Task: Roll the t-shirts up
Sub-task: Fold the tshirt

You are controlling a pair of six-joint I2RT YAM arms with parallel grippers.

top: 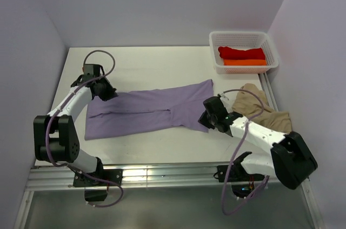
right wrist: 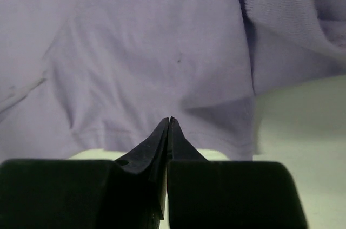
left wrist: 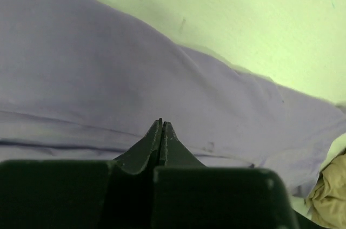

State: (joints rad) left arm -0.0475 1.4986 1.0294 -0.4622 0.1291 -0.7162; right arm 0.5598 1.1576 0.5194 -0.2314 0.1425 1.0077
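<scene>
Your left claw (left wrist: 162, 123) is closed, tips together, with no cloth visible between them. The lavender t-shirt (left wrist: 135, 77) lies spread out just ahead of it. Your right claw (right wrist: 170, 120) is closed too, at that shirt's hem. The beige t-shirt (top: 259, 107) lies bunched behind it.

The right arm (top: 259, 134) covers only the near edge of the crumpled beige-tan cloth t-shirt (top: 253, 98). The white plastic mesh basket's (top: 246, 69) front wall hides the orange cloth t-shirt's (top: 244, 62) near edge. In both wrist views the light purple cloth t-shirt (left wrist: 135, 77) runs off the edges.
</scene>
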